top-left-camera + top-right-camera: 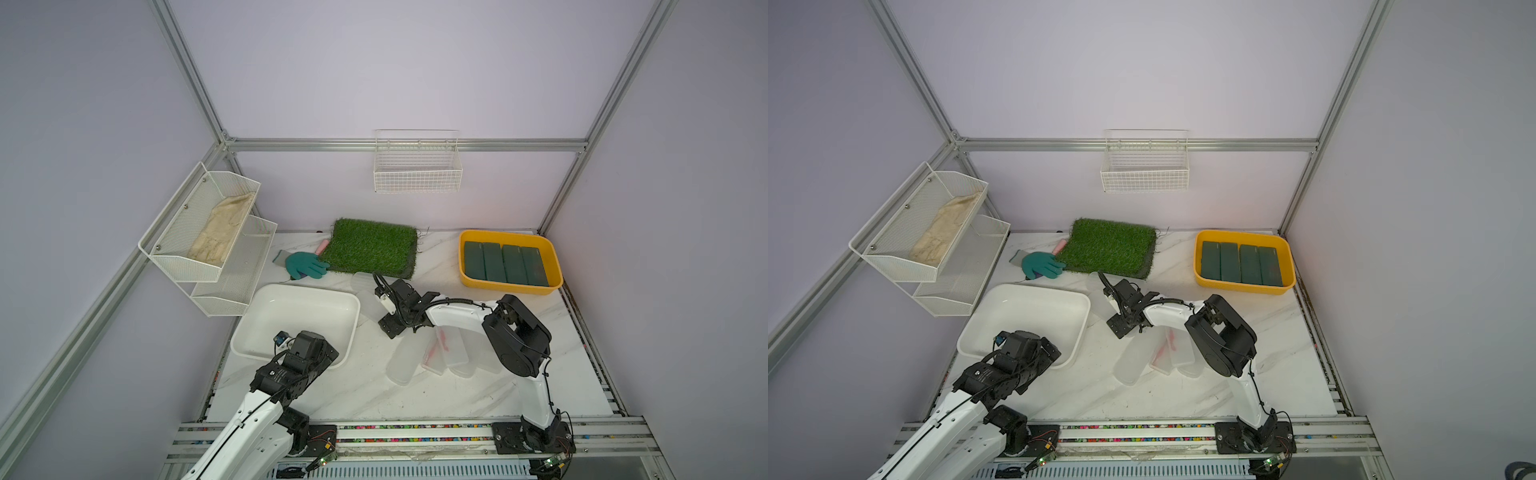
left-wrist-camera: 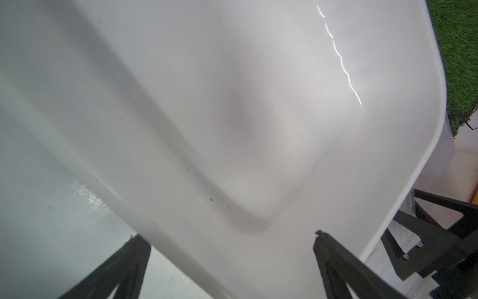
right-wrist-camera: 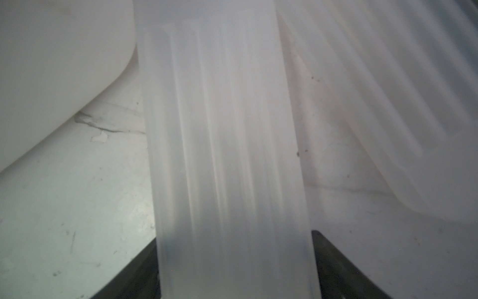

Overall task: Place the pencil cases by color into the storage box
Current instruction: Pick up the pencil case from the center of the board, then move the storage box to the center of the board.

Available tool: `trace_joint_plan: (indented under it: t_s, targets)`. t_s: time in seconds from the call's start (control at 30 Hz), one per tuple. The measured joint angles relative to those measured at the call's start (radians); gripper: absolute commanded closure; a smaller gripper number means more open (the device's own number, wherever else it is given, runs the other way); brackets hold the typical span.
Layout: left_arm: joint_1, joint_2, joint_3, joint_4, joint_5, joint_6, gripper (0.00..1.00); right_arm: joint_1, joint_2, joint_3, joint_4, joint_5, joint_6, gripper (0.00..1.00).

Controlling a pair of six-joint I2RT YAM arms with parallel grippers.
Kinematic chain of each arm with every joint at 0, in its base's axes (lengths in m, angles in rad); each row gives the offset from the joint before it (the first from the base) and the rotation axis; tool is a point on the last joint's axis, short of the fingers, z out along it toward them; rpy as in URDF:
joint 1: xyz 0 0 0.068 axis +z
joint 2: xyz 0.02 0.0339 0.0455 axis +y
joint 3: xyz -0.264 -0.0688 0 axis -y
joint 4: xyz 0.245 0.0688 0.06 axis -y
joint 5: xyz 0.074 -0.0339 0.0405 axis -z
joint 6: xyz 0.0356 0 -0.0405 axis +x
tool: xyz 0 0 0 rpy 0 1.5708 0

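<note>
Four green cases (image 1: 505, 264), about six frosted cases (image 1: 401, 359), right end effector (image 3: 234, 234) closing around one frosted case (image 3: 225, 129), left end effector (image 2: 225, 234) spread

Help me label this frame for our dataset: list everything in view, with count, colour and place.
green pencil cases: four, dark green, side by side in the yellow tray
yellow tray: one, far right
frosted pencil cases: about six, translucent white, centre, around the right arm, partly hidden
white tray: one, near left
grass mat: one, green, far centre
glove: one, teal, left of the mat
wire basket: one, white, back wall
mesh shelf: one, white, left wall, beige cloth in upper tier
left pincer: black, open over the white tray
right pincer: black, closing around one frosted case
</note>
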Motion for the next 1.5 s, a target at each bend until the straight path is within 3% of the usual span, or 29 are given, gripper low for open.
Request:
trace_joint_plan:
  t_s: [0.17, 0.5, 0.73, 1.2, 1.5]
  targets:
    - [0.0, 0.01, 0.036, -0.04, -0.019, 0.0, 0.0, 0.003, 0.0, 0.0, 0.007, 0.0, 0.002, 0.36]
    - [0.0, 0.044, 0.15, -0.04, -0.052, 0.035, 0.0, -0.003, -0.022, 0.0, -0.01, -0.019, 0.019, 0.37]
    - [0.0, 0.113, 0.158, 0.041, -0.038, 0.118, 0.0, -0.041, -0.124, 0.005, -0.059, -0.069, 0.041, 0.37]
    - [0.0, 0.294, 0.158, 0.278, 0.08, 0.291, 0.0, -0.079, -0.311, -0.034, -0.22, -0.142, 0.091, 0.38]
    - [0.001, 0.439, 0.158, 0.414, 0.223, 0.365, 0.0, -0.177, -0.468, -0.062, -0.242, -0.159, 0.189, 0.39]
